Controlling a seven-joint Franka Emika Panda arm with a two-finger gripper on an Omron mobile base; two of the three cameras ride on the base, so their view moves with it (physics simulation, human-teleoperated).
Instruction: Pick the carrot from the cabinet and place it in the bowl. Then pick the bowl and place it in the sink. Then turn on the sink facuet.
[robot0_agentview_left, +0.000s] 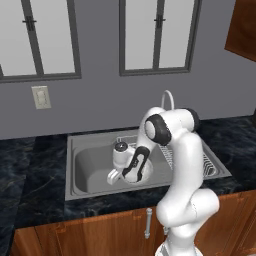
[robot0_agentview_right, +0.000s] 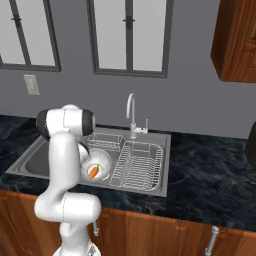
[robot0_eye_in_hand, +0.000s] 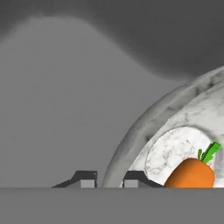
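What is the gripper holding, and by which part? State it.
The gripper is shut on the bowl, pinching its rim, one fingertip inside and one outside; the carrot lies in it.
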